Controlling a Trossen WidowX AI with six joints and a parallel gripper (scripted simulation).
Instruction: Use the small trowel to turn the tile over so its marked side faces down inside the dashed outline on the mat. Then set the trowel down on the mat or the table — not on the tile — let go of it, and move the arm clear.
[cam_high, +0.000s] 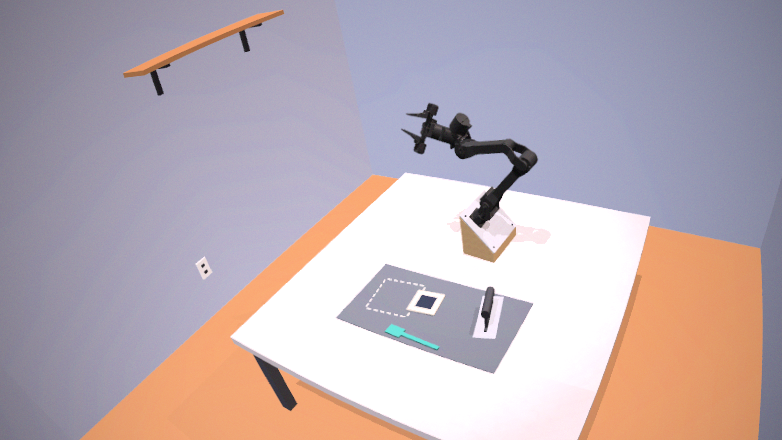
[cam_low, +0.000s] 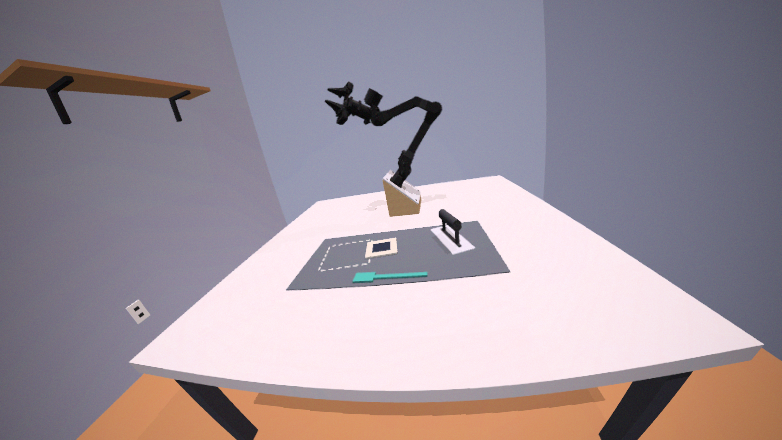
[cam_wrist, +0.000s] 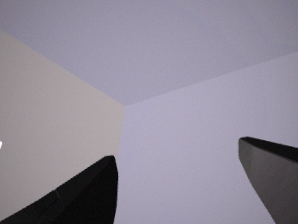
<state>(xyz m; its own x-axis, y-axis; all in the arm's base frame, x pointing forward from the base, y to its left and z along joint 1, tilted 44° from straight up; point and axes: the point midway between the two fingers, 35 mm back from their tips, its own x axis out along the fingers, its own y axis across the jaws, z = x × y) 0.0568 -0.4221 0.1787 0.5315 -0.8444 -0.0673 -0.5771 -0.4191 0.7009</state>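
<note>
The square cream tile (cam_high: 426, 302) (cam_low: 381, 247) lies flat on the grey mat (cam_high: 459, 313) (cam_low: 415, 258), its dark marked square facing up. It lies across the right side of the dashed outline (cam_high: 386, 279) (cam_low: 320, 269), mostly outside it. The trowel (cam_high: 487, 303) (cam_low: 450, 218), a white flat blade with a raised black handle, rests on the right part of the mat, apart from the tile. My gripper (cam_high: 404, 122) (cam_low: 327, 95) (cam_wrist: 177, 156) is open and empty, high above the table and far from both. The wrist view shows only walls between the fingertips.
A teal spatula-like tool (cam_high: 395, 330) (cam_low: 364, 276) lies along the mat's front edge. The arm's wedge-shaped base (cam_high: 478, 246) (cam_low: 403, 206) stands behind the mat on the white table (cam_high: 328, 279) (cam_low: 382, 339). A wooden shelf (cam_high: 202, 43) (cam_low: 109, 79) is on the left wall.
</note>
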